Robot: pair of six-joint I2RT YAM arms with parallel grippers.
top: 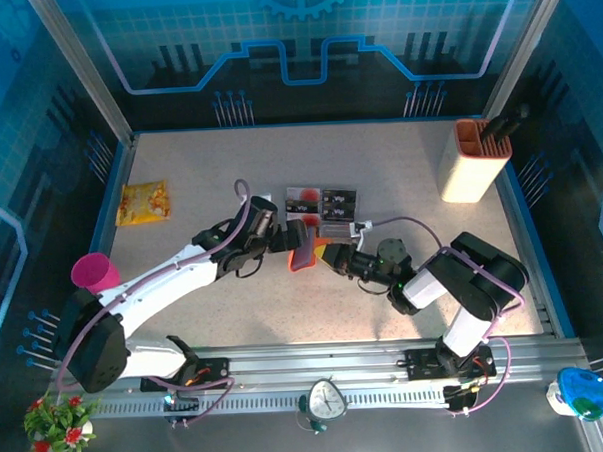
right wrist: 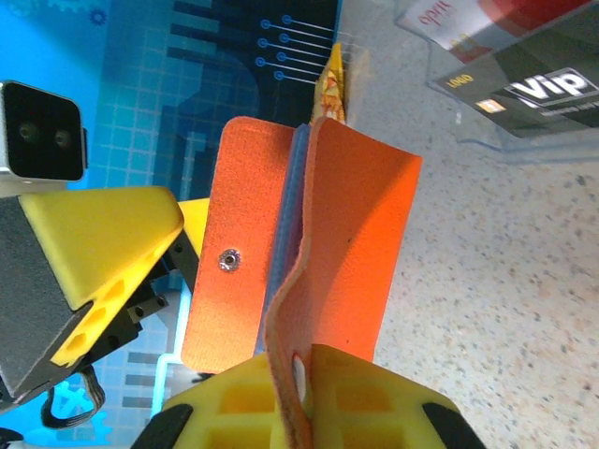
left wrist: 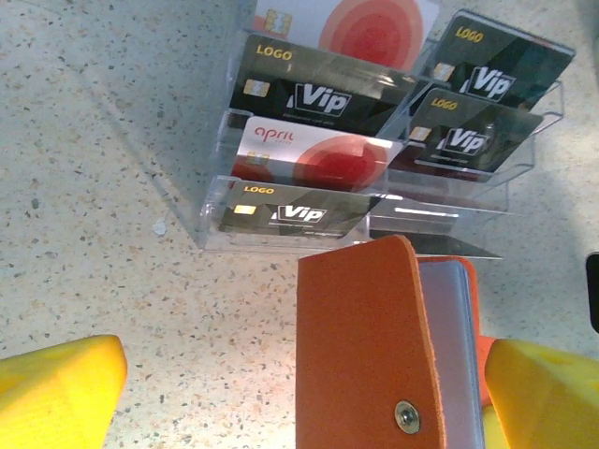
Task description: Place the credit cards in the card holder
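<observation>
Right end effector [right wrist: 305,385] clamps orange card holder [right wrist: 348,245].

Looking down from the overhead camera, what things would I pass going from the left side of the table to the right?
pink cup → yellow snack packet → orange card holder → cream-and-orange container

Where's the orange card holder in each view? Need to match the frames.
Top external: card holder just below picture centre.
Left wrist: card holder bottom, centre to right, snap stud showing.
Right wrist: card holder mid-frame, flaps parted.
Shared landmark: clear card tray, next to it everywhere.
</observation>
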